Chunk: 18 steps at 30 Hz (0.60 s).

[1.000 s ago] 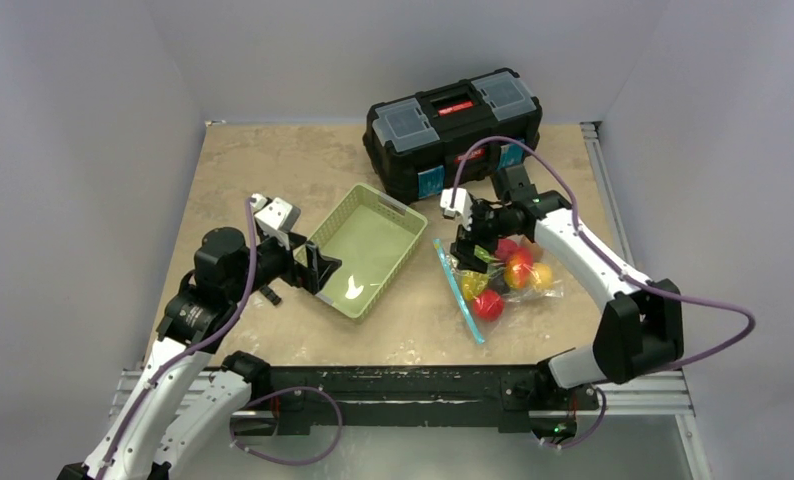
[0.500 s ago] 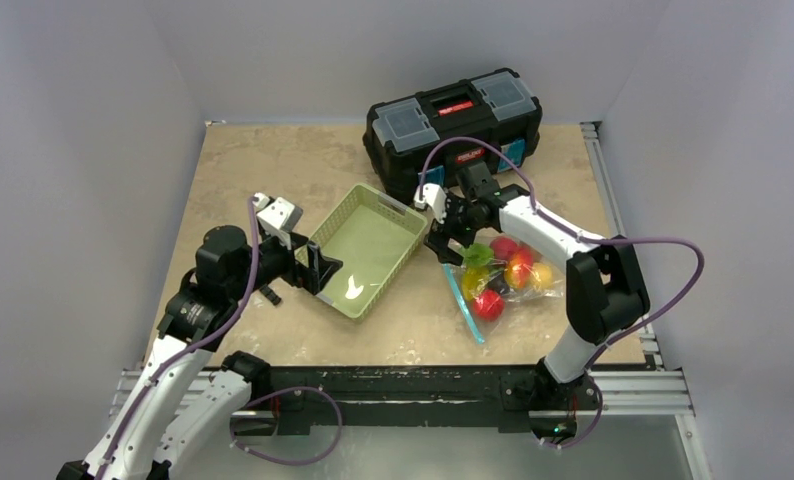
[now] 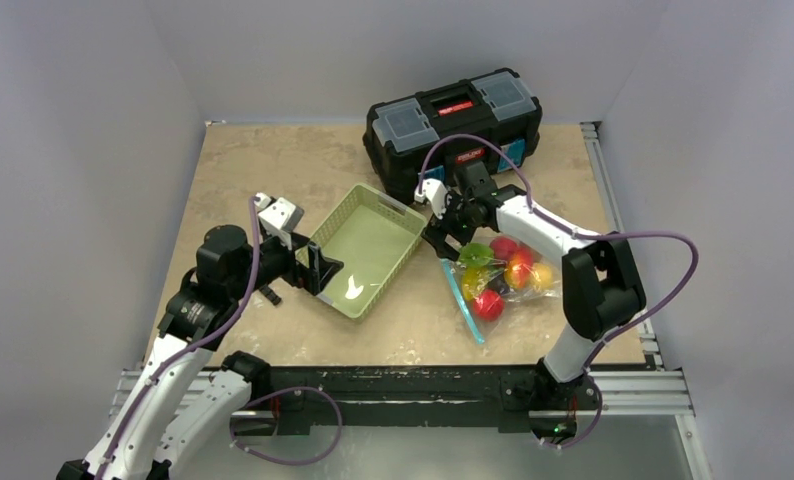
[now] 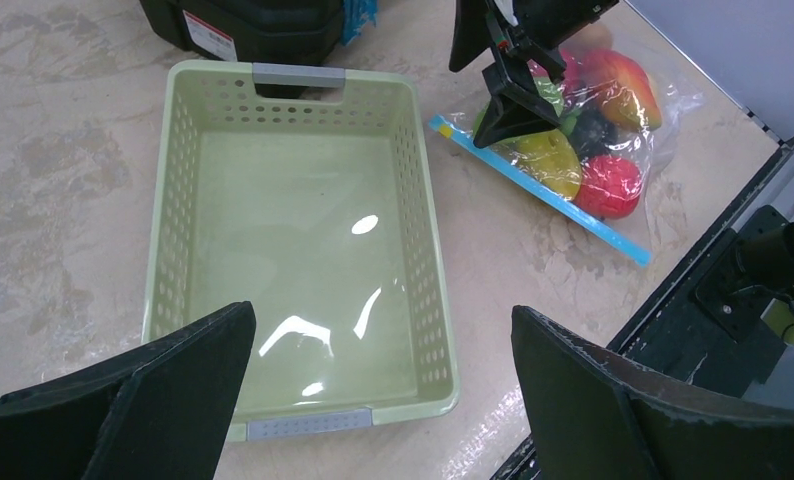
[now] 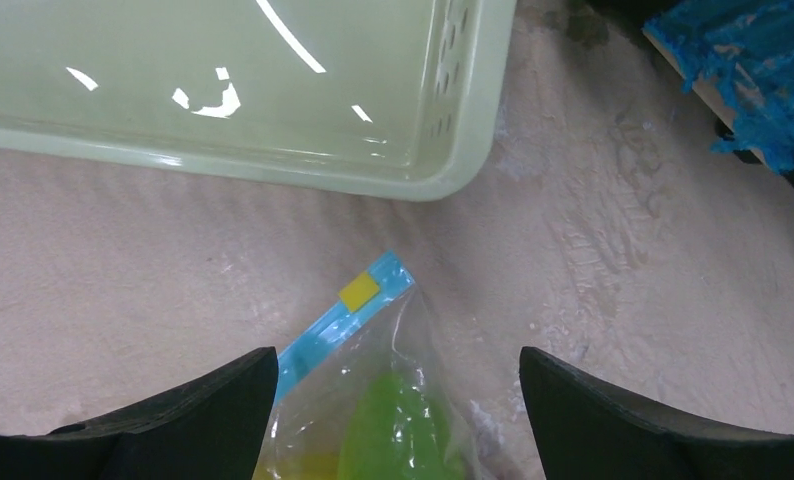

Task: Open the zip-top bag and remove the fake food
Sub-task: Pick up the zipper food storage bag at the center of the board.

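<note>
- The zip-top bag (image 3: 521,293) lies flat on the surface (image 3: 273,170), just to the right of the green basket (image 3: 333,212).
- Its blue zip strip (image 3: 463,300) runs along the side nearest the basket and looks shut.
- The fake food (image 3: 513,270) is inside the bag: red, yellow, orange and green pieces bunched together.
- The right gripper (image 3: 441,240) hangs over the far corner of the bag, by the end of the zip strip. Its jaws are wide apart and hold nothing.
- The left gripper (image 3: 318,270) is over the near end of the basket. Its jaws are wide apart and hold nothing.
- A black toolbox (image 3: 453,115) sits behind the basket and bag.
</note>
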Available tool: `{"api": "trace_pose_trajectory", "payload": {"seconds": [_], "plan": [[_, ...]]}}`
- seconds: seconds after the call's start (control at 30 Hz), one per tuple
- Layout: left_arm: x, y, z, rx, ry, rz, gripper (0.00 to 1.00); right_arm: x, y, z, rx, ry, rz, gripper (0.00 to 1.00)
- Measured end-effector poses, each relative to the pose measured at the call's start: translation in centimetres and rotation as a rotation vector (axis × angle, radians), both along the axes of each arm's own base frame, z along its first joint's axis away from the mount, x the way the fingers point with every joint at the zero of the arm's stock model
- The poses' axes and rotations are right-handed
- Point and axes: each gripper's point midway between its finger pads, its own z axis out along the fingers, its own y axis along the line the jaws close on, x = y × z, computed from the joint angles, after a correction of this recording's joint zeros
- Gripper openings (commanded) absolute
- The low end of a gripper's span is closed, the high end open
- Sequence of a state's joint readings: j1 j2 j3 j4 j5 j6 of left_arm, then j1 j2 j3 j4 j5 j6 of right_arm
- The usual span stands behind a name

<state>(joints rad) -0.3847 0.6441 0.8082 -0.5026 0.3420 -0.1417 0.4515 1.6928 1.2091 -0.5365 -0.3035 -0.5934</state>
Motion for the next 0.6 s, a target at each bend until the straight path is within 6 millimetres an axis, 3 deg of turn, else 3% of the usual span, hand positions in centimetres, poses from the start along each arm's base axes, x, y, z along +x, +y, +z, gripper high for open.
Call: {"api": "trace_pose_trajectory", "payload": {"seconds": [0.13, 0.2, 0.47, 0.6], "plan": [[0.0, -0.1, -0.1, 0.002, 0.001, -0.008, 1.00, 0.2, -0.4, -1.0, -0.030, 0.015, -0.028, 0.81], [-0.1, -0.1, -0.1, 0.001, 0.003, -0.011, 1.00, 0.2, -0.6, -1.3, -0.035, 0.021, -0.033, 0.70], [-0.3, -0.4, -0.1, -0.004, 0.007, -0.030, 0.99, -0.4, -0.9, -1.6, -0.034, 0.060, -0.032, 0.03], [-0.5, -0.7, 0.0, -0.011, 0.009, -0.053, 0.99, -1.2, -0.7, -1.7, -0.019, 0.091, -0.015, 0.00]]}}
